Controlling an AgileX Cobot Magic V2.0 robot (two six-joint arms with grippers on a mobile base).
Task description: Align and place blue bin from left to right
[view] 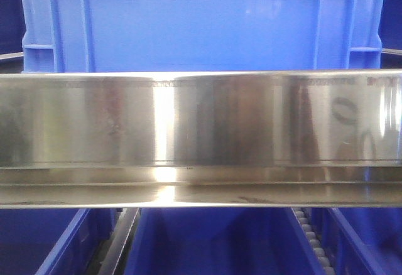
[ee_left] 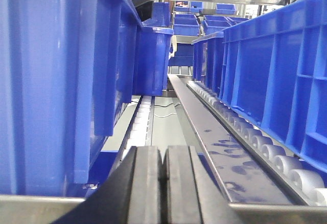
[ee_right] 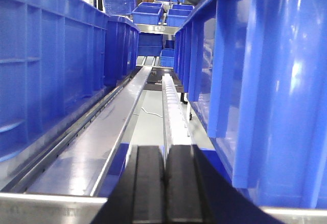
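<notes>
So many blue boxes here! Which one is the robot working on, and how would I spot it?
Find the shiny steel rail running across the front camera's view. The blue bin stands right behind it, filling the width above the rail. Unlike the lower bins glimpsed beneath the rail, it faces you with a smooth centre wall and vertical ribs near both corners.

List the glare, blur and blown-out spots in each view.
Front-facing view: a white glare band runs down the steel rail, and the blue bin behind looks soft. Left wrist view: the left pincer is blurred from closeness. Right wrist view: the top-left corner is blown out white, and the right pincer is soft-edged too.
</notes>
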